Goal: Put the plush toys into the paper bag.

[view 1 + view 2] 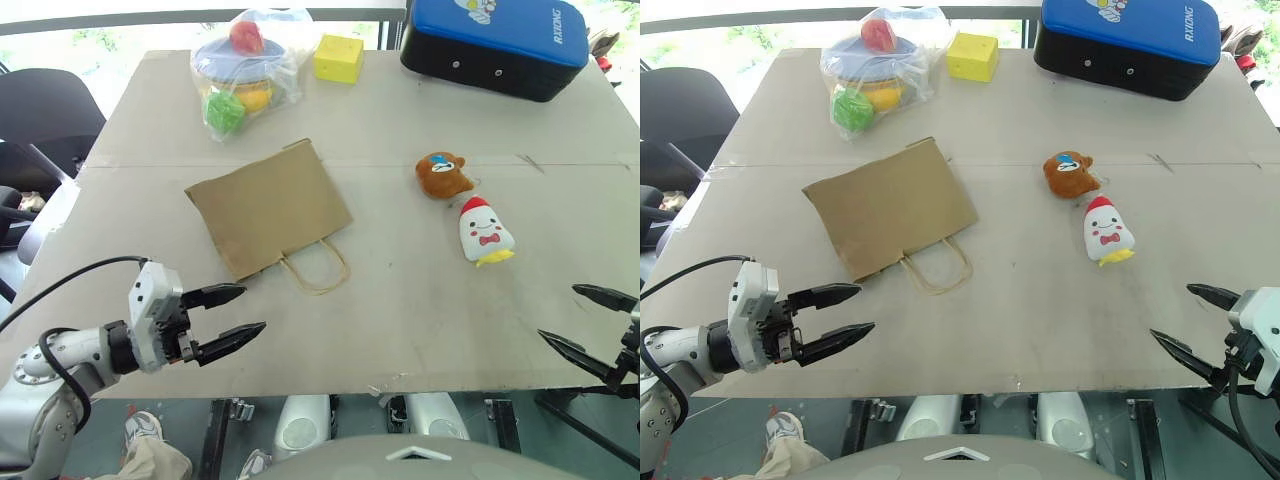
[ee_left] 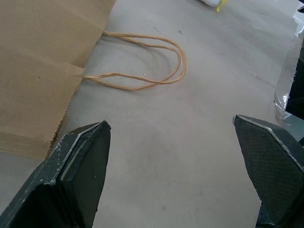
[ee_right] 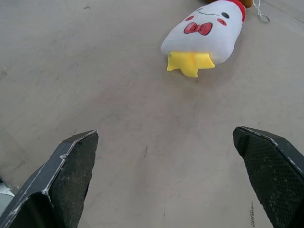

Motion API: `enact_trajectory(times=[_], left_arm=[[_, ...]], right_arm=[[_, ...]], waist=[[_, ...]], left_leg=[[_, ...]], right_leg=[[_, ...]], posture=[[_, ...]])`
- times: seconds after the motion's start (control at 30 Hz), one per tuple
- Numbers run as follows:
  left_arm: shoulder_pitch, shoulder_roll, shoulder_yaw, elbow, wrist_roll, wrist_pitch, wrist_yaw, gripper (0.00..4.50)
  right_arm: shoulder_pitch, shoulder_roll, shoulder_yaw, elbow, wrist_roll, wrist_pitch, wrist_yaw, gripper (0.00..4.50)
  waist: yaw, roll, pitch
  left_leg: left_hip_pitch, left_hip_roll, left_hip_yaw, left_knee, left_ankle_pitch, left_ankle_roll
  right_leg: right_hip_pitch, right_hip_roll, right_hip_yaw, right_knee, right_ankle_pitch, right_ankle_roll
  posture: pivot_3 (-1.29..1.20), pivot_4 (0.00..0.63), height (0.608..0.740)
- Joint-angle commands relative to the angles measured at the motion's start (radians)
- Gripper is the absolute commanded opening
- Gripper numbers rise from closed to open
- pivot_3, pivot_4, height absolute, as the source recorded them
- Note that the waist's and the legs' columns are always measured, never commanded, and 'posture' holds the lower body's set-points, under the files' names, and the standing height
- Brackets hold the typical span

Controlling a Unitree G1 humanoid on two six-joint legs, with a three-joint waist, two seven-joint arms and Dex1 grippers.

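While the flat brown kraft paper bag (image 1: 268, 208) lies on the grey table (image 1: 420, 310) with its 2 twisted loop handles (image 2: 142, 61) toward the near edge, the brown bear-like plush toy (image 1: 442, 175) and the white plush toy with red cap (image 1: 485, 232) lie just beside each other, well apart from the bag. Both the left gripper (image 1: 232, 318) and the right gripper (image 1: 588, 320) hover near the table's near edge with fingers spread wide, holding nothing.

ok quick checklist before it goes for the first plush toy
1. Left tool open and empty: ok.
2. Right tool open and empty: ok.
3. White plush toy lying free on the table, nothing on it: ok.
4. Brown plush toy free, just beyond the white one: ok.
5. Paper bag mouth open to receive toys: not ok, it lies flat.
6. Whether the two toys touch: cannot tell.
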Motion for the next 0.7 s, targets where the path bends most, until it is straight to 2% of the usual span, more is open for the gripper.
enact_trajectory(times=[0.03, 0.17, 0.3, 0.4, 0.53, 0.67, 0.7], left_arm=[[-0.036, 0.005, -0.039, -0.027, 0.029, -0.041, -0.008, 4.46], [-0.152, 0.020, -0.152, -0.005, 0.151, -0.147, -0.013, 4.46], [-0.333, 0.052, -0.280, 0.131, 0.344, -0.302, -0.009, 4.46], [-0.433, 0.050, -0.352, 0.220, 0.427, -0.402, -0.023, 4.46], [-0.497, 0.041, -0.424, 0.309, 0.505, -0.539, -0.049, 4.46], [-0.523, 0.030, -0.459, 0.355, 0.526, -0.610, -0.063, 4.46], [-0.529, 0.026, -0.465, 0.365, 0.531, -0.627, -0.064, 4.23]], right_arm=[[-0.034, 0.016, 0.008, -0.059, 0.015, -0.032, -0.026, 4.50], [-0.141, 0.011, 0.133, -0.181, 0.068, 0.002, -0.061, 4.50], [-0.288, -0.029, 0.330, -0.232, 0.074, 0.072, -0.077, 4.50], [-0.360, -0.038, 0.423, -0.238, 0.050, 0.088, -0.094, 4.50], [-0.374, -0.035, 0.463, -0.243, 0.040, 0.088, -0.110, 4.50], [-0.358, -0.041, 0.464, -0.252, 0.035, 0.082, -0.117, 4.50], [-0.352, -0.042, 0.463, -0.257, 0.035, 0.082, -0.121, 4.50]], waist=[[0.000, 0.000, 0.000], [-0.001, 0.000, 0.000], [0.000, 0.000, 0.000], [0.002, 0.000, 0.000], [0.001, 0.000, 0.000], [0.000, -0.001, 0.000], [0.000, -0.001, 0.000]], left_leg=[[0.000, 0.000, 0.000, 0.000, 0.000, 0.000], [0.000, 0.000, 0.000, 0.001, 0.000, 0.000], [0.001, 0.000, 0.000, 0.001, 0.001, -0.002], [0.000, -0.001, 0.000, 0.001, 0.001, -0.002], [-0.002, -0.001, 0.000, 0.001, 0.001, -0.002], [-0.002, 0.000, 0.000, 0.001, 0.001, -0.002], [-0.002, 0.000, 0.000, 0.001, 0.001, -0.002]], right_leg=[[0.000, 0.000, 0.000, 0.000, 0.000, 0.000], [0.000, 0.000, 0.000, 0.001, 0.000, 0.000], [0.000, 0.002, 0.001, 0.003, 0.000, 0.000], [-0.001, 0.002, 0.001, 0.002, 0.000, 0.000], [-0.001, 0.002, 0.001, -0.001, 0.000, 0.000], [-0.001, 0.002, 0.001, -0.002, 0.000, 0.000], [-0.001, 0.002, 0.001, -0.001, 0.000, 0.000]], posture=[[0.00, 0.150, 0.733], [0.00, 0.150, 0.733], [0.00, 0.150, 0.733], [0.00, 0.150, 0.733], [0.00, 0.150, 0.733], [0.00, 0.150, 0.733], [0.00, 0.150, 0.733]])
